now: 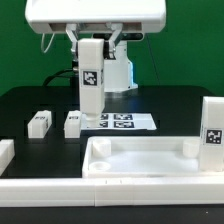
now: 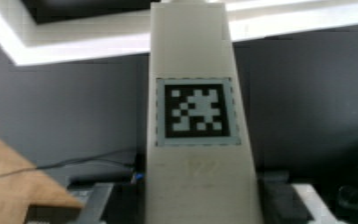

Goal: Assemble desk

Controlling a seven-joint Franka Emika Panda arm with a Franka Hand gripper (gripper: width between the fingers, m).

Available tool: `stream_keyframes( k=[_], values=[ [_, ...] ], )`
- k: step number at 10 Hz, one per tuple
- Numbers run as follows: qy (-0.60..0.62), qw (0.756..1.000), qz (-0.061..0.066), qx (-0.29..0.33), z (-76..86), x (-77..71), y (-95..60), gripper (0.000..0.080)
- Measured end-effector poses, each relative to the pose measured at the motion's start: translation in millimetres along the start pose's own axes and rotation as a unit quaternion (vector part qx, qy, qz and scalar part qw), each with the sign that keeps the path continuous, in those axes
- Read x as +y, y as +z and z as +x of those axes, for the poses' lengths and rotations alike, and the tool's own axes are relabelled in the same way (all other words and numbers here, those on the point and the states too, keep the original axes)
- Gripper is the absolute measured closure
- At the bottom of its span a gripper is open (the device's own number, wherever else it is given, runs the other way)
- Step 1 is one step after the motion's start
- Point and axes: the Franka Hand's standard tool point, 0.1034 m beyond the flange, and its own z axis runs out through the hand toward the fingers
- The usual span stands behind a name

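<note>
My gripper [image 1: 97, 47] is shut on a long white desk leg [image 1: 90, 78] with a black-white tag, holding it upright in the air above the back of the table. In the wrist view the leg [image 2: 197, 110] fills the middle and a finger [image 2: 105, 203] presses on each side. The rimmed white tabletop [image 1: 140, 144] lies at the front. Another tagged leg [image 1: 213, 128] stands upright at its corner on the exterior view's right. Two more legs [image 1: 40, 122] [image 1: 72, 122] lie on the black table to the exterior view's left.
The marker board [image 1: 125, 121] lies just behind the tabletop, below the held leg. A low white bar [image 1: 6, 152] sits at the exterior view's left edge and a long one [image 1: 110, 190] runs along the front. The arm's white base [image 1: 118, 70] stands at the back.
</note>
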Motion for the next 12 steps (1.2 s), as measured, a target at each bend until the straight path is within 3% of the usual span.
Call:
stream_keyframes(
  k=[1, 4, 12],
  values=[
    [0.003, 1.000, 0.000, 0.004, 7.0, -1.9, 7.7, 0.0512],
    [0.001, 1.000, -0.002, -0.002, 1.9, -5.8, 29.6, 0.0512],
    [-0.002, 1.000, -0.006, -0.014, -11.7, -6.3, 52.4, 0.0512]
  ],
)
